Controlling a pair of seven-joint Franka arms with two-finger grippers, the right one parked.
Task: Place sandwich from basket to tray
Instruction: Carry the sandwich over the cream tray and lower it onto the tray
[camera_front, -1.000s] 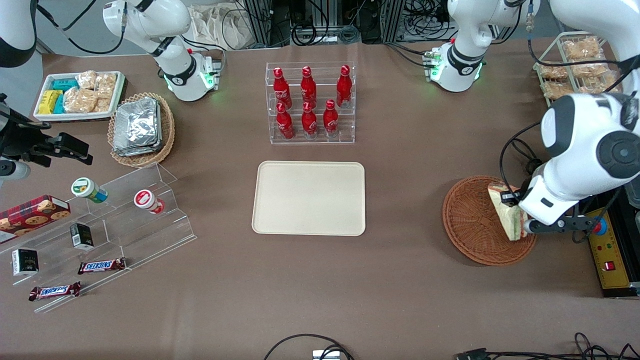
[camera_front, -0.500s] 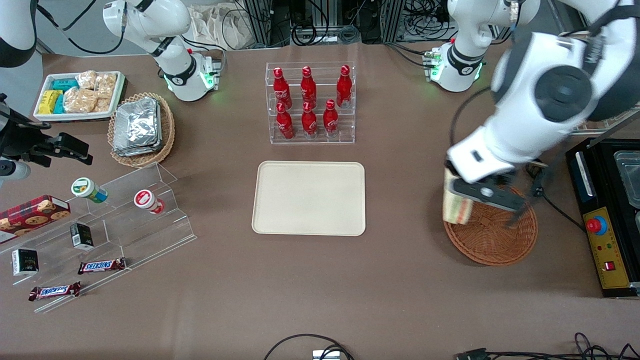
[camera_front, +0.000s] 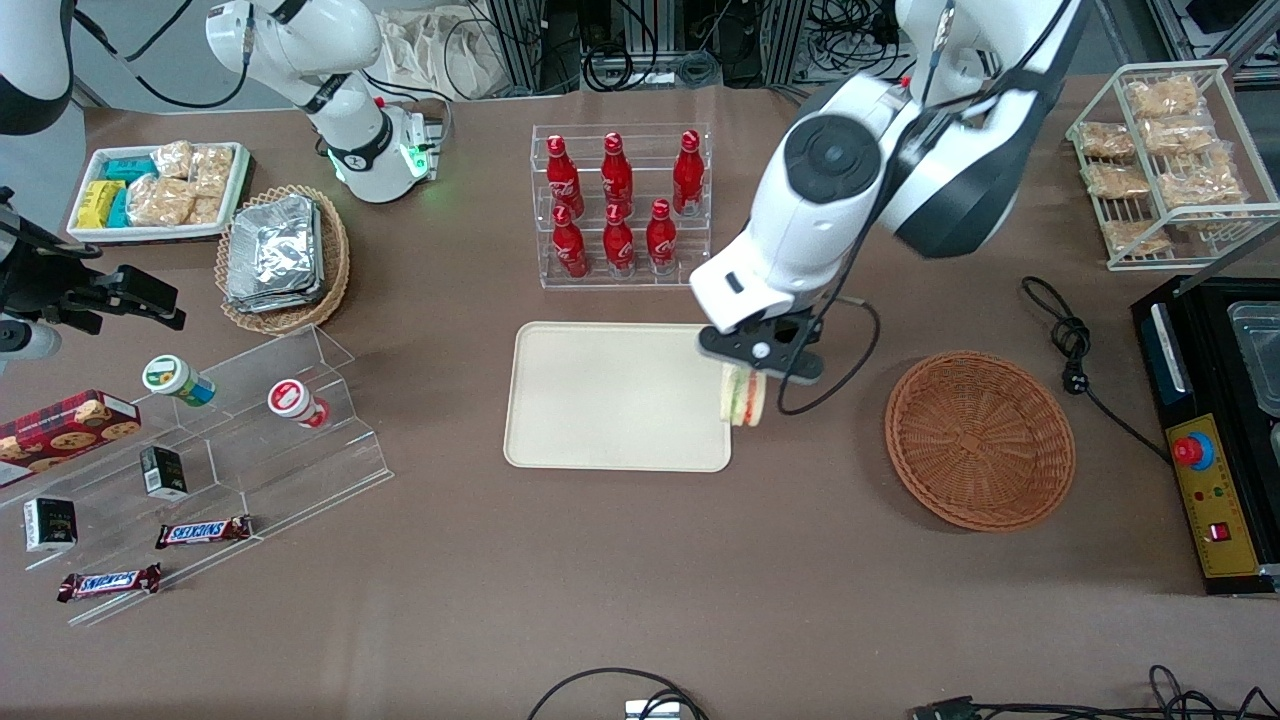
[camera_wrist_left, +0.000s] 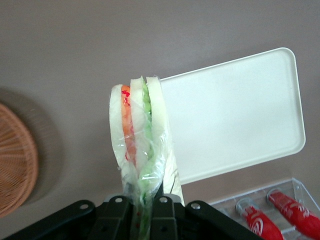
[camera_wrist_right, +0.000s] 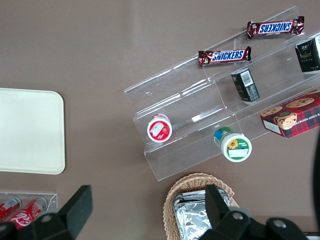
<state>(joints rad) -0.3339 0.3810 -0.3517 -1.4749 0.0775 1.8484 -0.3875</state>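
Left wrist view: gripper clamps sandwich above tray edge.

claw at tray edge | tray bare | bottle rack near

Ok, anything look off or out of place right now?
Nothing stands out. The gripper holds the wrapped sandwich upright above the tray edge nearest the basket, which holds nothing.

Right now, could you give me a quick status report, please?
Hand shut on wrapped triangular sandwich, above cream rectangular tray's edge. Round reddish-brown wicker basket empty. Nothing obstructing.
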